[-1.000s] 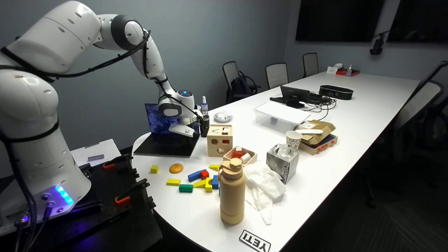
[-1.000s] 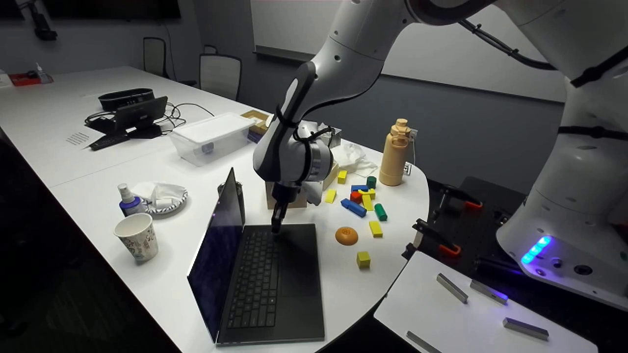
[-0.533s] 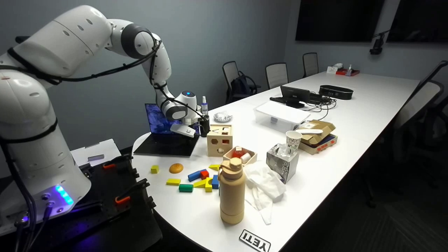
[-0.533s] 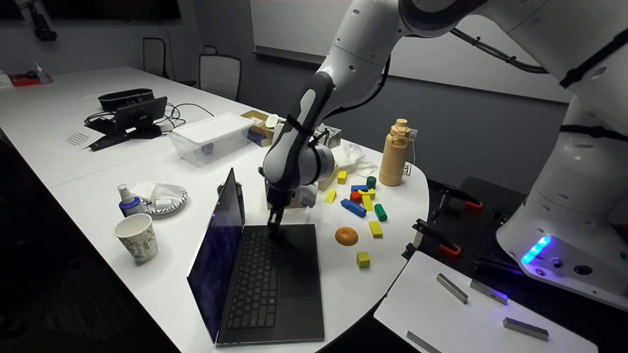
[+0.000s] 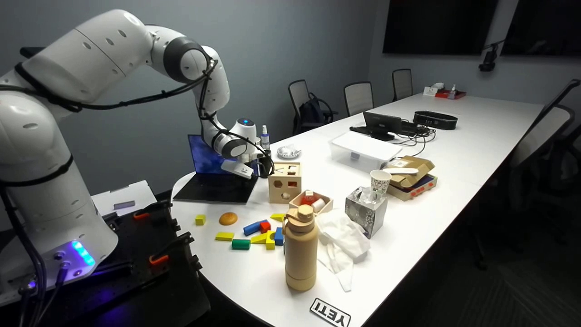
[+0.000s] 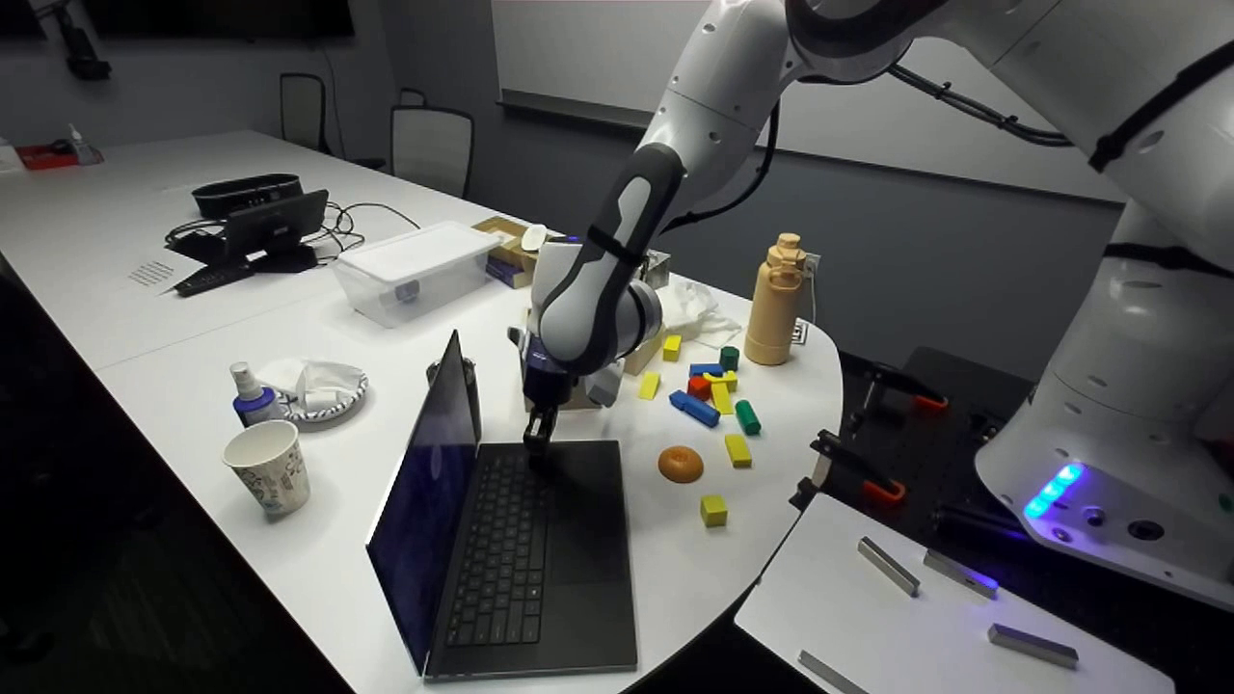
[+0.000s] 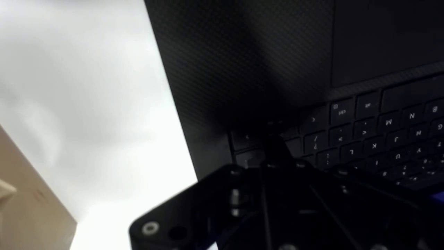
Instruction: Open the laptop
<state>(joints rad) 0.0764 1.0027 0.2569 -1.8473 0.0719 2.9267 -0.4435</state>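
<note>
The laptop stands open on the white table. Its dark base [image 6: 588, 549] lies flat and its blue-glowing screen [image 6: 429, 501] stands up from the hinge. It also shows in an exterior view, with the base [image 5: 218, 187] in front of the lit screen [image 5: 202, 154]. My gripper [image 6: 537, 445] is shut and empty, pointing down over the keyboard's corner near the wooden box. In the wrist view its dark fingers [image 7: 275, 130] are together above the keys, beside the palm rest [image 7: 215, 62]. I cannot tell whether the tips touch the keys.
A wooden shape box [image 5: 285, 184] stands right beside the laptop. A dark cylinder [image 5: 266, 165] stands behind the screen's edge. A paper cup [image 6: 272, 467], spray bottle [image 6: 254, 395] and plate [image 6: 333, 410] stand behind the lid. Several coloured blocks [image 6: 696, 409] and a tan bottle [image 6: 773, 304] stand on the table.
The arm's elbow and forearm have lowered and swung, and the wrist has tilted. The shut fingertips have shifted only slightly toward the screen. The laptop has not visibly moved.
</note>
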